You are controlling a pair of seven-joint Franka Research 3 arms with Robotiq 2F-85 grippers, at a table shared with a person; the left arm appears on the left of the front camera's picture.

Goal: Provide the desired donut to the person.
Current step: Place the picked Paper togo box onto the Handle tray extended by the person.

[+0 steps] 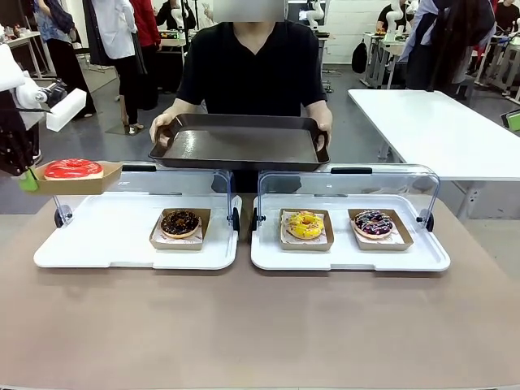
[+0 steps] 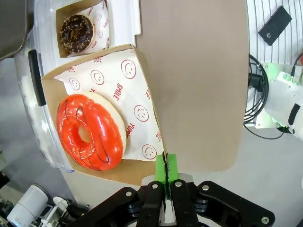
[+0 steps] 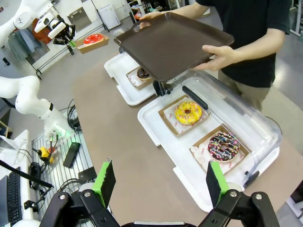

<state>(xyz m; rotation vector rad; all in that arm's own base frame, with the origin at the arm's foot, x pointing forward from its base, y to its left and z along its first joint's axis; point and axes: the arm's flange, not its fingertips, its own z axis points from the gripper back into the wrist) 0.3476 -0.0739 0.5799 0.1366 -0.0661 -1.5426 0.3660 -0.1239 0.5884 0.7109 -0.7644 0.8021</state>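
A red glazed donut lies on smiley paper in a brown cardboard tray. My left gripper is shut on that tray's corner and holds it in the air over the table's far left. The person in a black shirt stands at the far side, holding a dark serving tray level with both hands. My right gripper hangs open and empty above the table's near right side.
Two white trays with raised clear lids stand along the table's far edge. The left one holds a chocolate donut. On the right one are a yellow donut and a dark sprinkled donut. The brown tabletop in front is bare.
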